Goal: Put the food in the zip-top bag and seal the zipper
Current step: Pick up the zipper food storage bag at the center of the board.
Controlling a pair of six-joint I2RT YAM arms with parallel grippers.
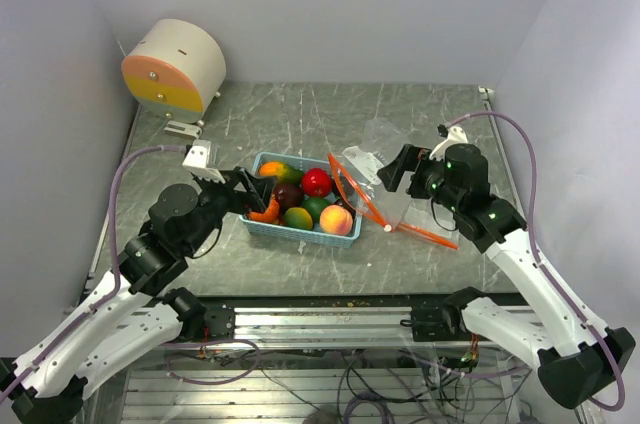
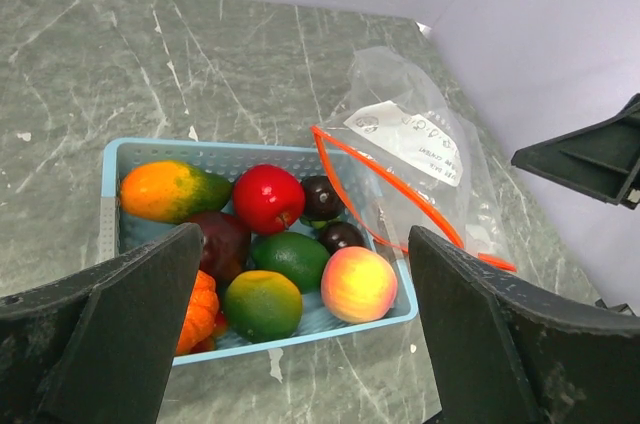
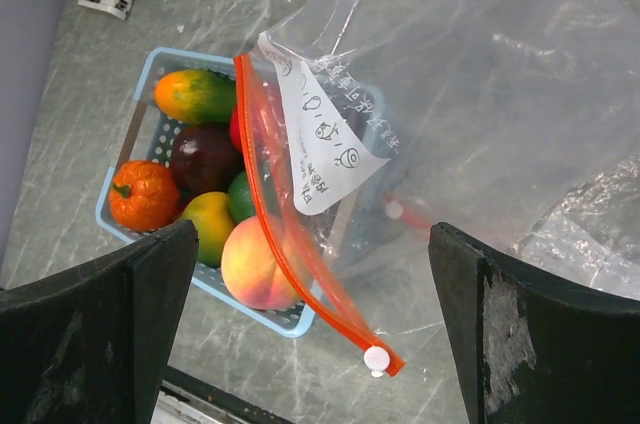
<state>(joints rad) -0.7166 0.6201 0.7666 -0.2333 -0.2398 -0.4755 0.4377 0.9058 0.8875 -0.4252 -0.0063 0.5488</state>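
Both grippers have their fingers spread wide, with nothing held between them.

The left gripper (image 2: pixel 305 244) looks down on the light blue basket (image 2: pixel 230 150), which lies ahead of and between its two dark fingers (image 2: pixel 110 334). In the top view its fingertips are just at the basket's left end. All the food is in that basket. Nearest the left finger are an orange ridged piece (image 2: pixel 197 309) and a dark maroon piece (image 2: pixel 222 242). Midway between the fingers lie a green piece (image 2: pixel 290 259) and a yellow-green piece (image 2: pixel 262 304), and toward the right finger sits the peach (image 2: pixel 358 284). Farther out from the fingertips are an orange-and-green piece (image 2: pixel 170 191), the red apple (image 2: pixel 268 198) and two small dark purple pieces (image 2: pixel 322 197).

The zip-top bag (image 2: pixel 400 94) lies on the grey marbled table (image 2: pixel 200 64), out beyond the right finger and against the basket's far end. Its orange zipper (image 2: pixel 400 199) faces the fruit.

The right gripper (image 3: pixel 312 234) hangs over that zipper, which runs lengthwise through the gap between its fingers (image 3: pixel 90 334). The peach and a basket corner sit toward its left finger, and the clear film spreads toward its right finger and beyond the tips. A white slider (image 3: pixel 376 357) sits at the zipper's near end, close in between the fingers. A white printed label (image 3: pixel 330 134) shows inside the bag, farther out. I cannot tell how far the bag's mouth gapes.
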